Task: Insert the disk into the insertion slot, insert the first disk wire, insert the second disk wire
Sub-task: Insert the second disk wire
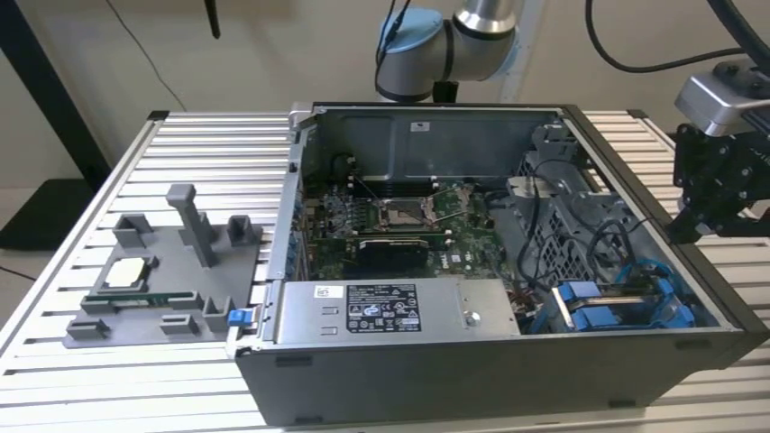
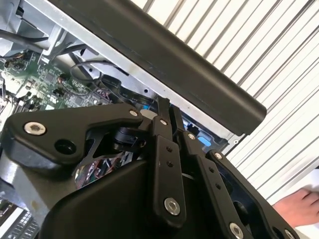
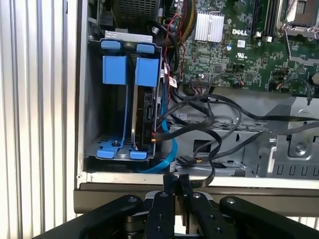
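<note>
One disk stands on edge in the insertion slot, under the blue tab nearer the motherboard, so I judge the first step done. Black wires and a blue wire run to the disk's exposed edge. I cannot tell whether either is plugged home, so the work stands at the wire steps. The claw hangs over the case wall near the slot, beside the slatted worktop, its fingers pressed narrow together and holding a black cable's end. Any wire move would, I judge, call for keeping the fingers shut, and a careful reach through crowded cabling to a small connector.
</note>
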You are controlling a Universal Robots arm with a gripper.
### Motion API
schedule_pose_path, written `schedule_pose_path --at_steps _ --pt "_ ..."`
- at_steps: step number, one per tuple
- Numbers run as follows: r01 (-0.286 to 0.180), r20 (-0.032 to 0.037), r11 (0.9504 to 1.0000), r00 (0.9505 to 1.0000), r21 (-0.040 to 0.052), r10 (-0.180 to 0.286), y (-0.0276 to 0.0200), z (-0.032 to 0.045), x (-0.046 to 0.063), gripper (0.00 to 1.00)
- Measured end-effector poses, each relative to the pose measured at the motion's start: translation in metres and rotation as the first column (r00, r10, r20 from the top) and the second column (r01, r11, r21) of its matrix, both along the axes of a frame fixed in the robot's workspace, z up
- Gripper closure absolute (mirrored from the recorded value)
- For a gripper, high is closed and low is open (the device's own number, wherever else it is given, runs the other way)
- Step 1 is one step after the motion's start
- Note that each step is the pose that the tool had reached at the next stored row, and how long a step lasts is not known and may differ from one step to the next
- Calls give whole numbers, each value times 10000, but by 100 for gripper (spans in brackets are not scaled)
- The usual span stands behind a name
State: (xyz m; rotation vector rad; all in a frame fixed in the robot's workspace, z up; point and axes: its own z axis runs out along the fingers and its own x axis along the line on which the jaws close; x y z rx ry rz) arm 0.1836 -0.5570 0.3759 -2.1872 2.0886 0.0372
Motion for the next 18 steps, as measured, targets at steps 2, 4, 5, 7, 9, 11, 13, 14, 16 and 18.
schedule_pose_path --at_steps 2,4,5,7,9,11,13,14,16,18 --pt "0 0 10000 10000 -5 0 0 8 -27 100" --pt "0 0 10000 10000 -10 0 1 14 -58 100" --pt "-1 0 10000 10000 -14 1 0 17 -76 100" --pt "-1 0 10000 10000 -26 1 0 24 -112 100" --pt "-1 0 10000 10000 -40 1 0 29 -149 100" --pt "0 0 10000 10000 -59 0 0 34 -188 100" --pt "0 0 10000 10000 -77 0 0 39 -226 100" --pt "-1 -1 10000 10000 -88 1 0 42 -244 100" --pt "-1 0 9999 10000 -108 1 0 46 -282 100" --pt "0 0 9999 10000 -134 0 0 51 -318 100"
